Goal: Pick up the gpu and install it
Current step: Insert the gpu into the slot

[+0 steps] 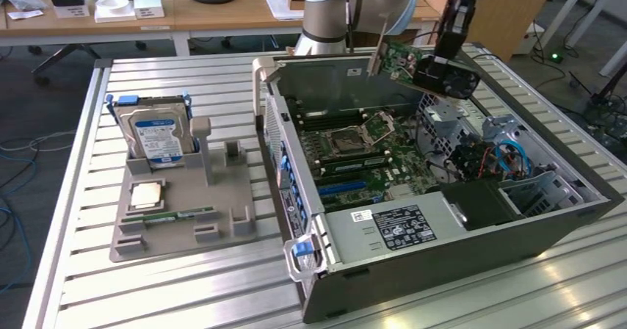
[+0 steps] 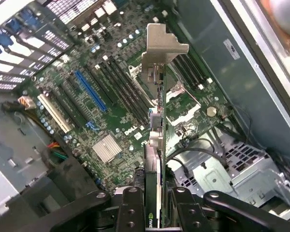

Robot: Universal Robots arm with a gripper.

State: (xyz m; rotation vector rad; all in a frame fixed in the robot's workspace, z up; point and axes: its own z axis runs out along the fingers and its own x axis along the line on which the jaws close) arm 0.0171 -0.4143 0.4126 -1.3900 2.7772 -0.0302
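Gripping the gpu [image 1: 419,66], a thin dark card with black cooler and silver bracket: black two-finger gripper [image 2: 157,205] clamped on its edge. Card hangs above green motherboard [image 2: 101,116] inside open grey metal computer case [image 1: 578,197]. Pickup done; not yet seated in any slot.

The arm [image 1: 328,17] is a thick silver-grey tube with a pale blue cap at its joint and a thin dark cable running along it. Toward the wrist the housing turns black, and the gripper [image 2: 157,212] is matte black as well, its jaws flat linked bars dotted with round screw heads.
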